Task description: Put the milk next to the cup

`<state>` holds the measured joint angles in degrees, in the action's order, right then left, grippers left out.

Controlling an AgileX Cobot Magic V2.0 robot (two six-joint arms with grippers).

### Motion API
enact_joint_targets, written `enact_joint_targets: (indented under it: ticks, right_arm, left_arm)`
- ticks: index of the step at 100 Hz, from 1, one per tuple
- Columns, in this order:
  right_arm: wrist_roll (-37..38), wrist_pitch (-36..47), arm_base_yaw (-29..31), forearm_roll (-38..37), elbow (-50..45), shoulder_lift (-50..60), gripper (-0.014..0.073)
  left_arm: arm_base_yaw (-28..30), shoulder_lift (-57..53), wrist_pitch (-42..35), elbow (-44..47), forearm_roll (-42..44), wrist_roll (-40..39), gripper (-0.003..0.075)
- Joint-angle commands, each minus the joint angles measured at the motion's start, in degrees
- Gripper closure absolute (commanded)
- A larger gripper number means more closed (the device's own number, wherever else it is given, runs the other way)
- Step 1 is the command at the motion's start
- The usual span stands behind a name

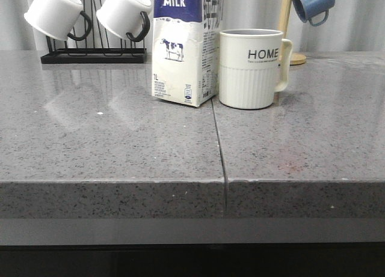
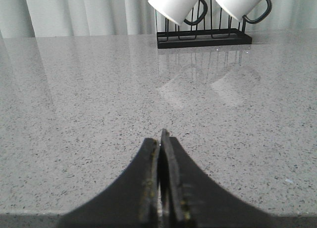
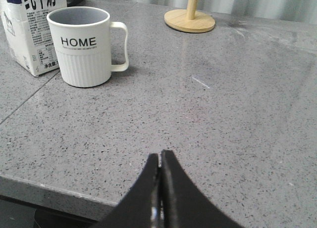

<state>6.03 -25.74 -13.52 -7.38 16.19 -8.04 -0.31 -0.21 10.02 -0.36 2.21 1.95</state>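
Observation:
The milk carton (image 1: 183, 48), white with a dark blue top and a cow picture, stands upright on the grey counter, right beside the left of the cream ribbed HOME cup (image 1: 252, 70); a narrow gap parts them. Both also show in the right wrist view: the cup (image 3: 84, 50) and the carton (image 3: 29, 32) to its side. My left gripper (image 2: 161, 139) is shut and empty over bare counter near the front edge. My right gripper (image 3: 160, 156) is shut and empty near the front edge, well short of the cup. Neither gripper shows in the front view.
A black rack (image 1: 93, 54) with two white black-handled mugs (image 1: 57, 12) stands at the back left. A wooden stand (image 1: 287, 24) with a blue mug (image 1: 314, 3) is at the back right. A seam (image 1: 219, 145) runs through the counter in front of the carton.

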Motion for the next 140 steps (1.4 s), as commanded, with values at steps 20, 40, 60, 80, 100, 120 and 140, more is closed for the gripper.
enact_joint_targets:
  ticks: [20,40,60,80,100,120,140]
  right_arm:
    - [-0.12,6.70,0.81,-0.22,-0.02,-0.44,0.0661]
    - [-1.16,15.21,7.62,4.69,-4.13,-0.44,0.0661]
    - [-5.17,22.74,14.31,8.01,-10.55,3.44,0.0661]
    - [-4.71,24.57,16.10,8.13,-17.28,9.48,0.0661]
    - [-4.63,22.53,16.18,8.13,-17.22,9.72,0.0661]
    - [-4.63,21.86,16.18,8.13,-17.22,9.72,0.0661]
    - [-4.63,21.86,16.18,8.13,-17.22,9.72,0.0661]
  left_arm:
    - [0.11,-1.76,-4.29,2.63,0.02,-0.55,0.0741]
    - [0.11,-1.76,-4.29,2.63,0.02,-0.55,0.0741]
    - [0.11,-1.76,-4.29,2.63,0.02,-0.55,0.0741]
    - [0.11,-1.76,-4.29,2.63,0.02,-0.55,0.0741]
    - [0.11,-1.76,-4.29,2.63,0.02,-0.55,0.0741]
    - [0.11,-1.76,-4.29,2.63,0.02,-0.55,0.0741]
    - [0.11,-1.76,-4.29,2.63,0.02,-0.55,0.0741]
